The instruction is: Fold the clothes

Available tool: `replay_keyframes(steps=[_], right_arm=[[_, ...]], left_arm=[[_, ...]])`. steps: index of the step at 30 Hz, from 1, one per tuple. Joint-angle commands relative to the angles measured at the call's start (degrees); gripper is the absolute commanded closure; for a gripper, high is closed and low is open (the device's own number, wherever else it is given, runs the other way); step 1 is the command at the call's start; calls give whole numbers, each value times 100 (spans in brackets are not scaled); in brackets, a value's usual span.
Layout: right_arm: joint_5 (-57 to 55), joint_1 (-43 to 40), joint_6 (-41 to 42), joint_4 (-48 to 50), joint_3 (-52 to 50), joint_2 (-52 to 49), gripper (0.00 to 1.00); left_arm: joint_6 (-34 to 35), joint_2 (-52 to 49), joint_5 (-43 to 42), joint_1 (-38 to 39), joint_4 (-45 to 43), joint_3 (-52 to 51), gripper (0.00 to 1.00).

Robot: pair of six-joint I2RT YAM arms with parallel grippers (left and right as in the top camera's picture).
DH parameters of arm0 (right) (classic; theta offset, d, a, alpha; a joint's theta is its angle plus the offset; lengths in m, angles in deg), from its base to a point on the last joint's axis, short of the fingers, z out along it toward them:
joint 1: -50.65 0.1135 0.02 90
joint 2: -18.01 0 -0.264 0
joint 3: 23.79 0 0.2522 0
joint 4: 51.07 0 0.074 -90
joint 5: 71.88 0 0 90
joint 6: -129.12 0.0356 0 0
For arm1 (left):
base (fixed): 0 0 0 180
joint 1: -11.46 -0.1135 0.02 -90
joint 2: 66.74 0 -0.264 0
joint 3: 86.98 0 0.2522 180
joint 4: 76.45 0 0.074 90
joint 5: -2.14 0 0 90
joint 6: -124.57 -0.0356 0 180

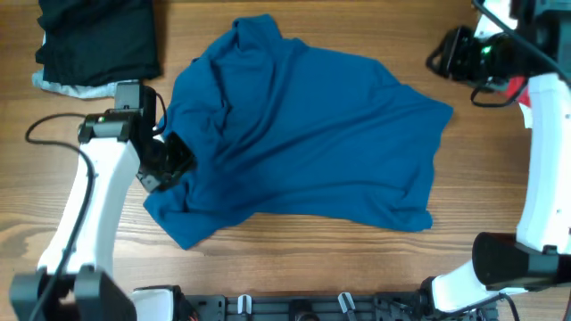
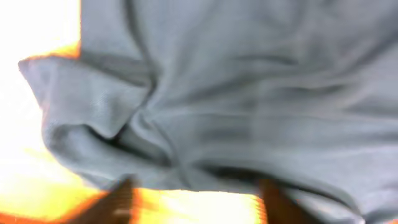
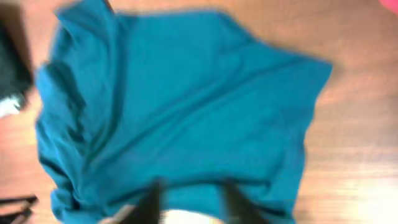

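blue shirt (image 1: 303, 134) lies crumpled at table (image 1: 294, 254) centre. left gripper (image 1: 171, 162) sits at its left edge, fingers spread, gripping nothing. right gripper (image 3: 193, 198) hovers clear of it, fingers apart, empty.

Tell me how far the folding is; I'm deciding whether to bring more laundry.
Done: a black garment sits neatly stacked at the far-left corner, seemingly folded. In hand: the blue shirt lies rumpled in the middle; the left gripper is at its left edge, jaws open, gripping nothing. The right gripper is off the cloth. Left: every fold of that shirt.
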Motion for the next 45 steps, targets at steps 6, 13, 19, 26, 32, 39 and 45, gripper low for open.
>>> replay_keyframes(steps=[6, 13, 19, 26, 32, 39, 45], right_arm=[[-1167, 616, 1449, 144, -2028, 219, 96], [-868, 520, 1867, 1499, -4666, 544, 95], [-839, 522, 2365, 2068, -5711, 544, 92], [-527, 264, 2769, 3189, -6861, 544, 89], [-376, -225, 2702, 3670, -7377, 533, 87], [-295, -647, 3008, 4402, -8164, 533, 88], [-614, -1683, 2979, 4107, -7742, 533, 94]], left_arm=[[-251, 63, 92, 404, -203, 2, 0], [-251, 61, 92, 404, -205, 2, 0], [-251, 63, 92, 404, -203, 2, 0], [-365, 61, 114, 404, -136, 2, 0], [-363, 61, 114, 404, -116, 2, 0], [-365, 61, 116, 404, -85, 2, 0], [-365, 61, 118, 404, -70, 2, 0]])
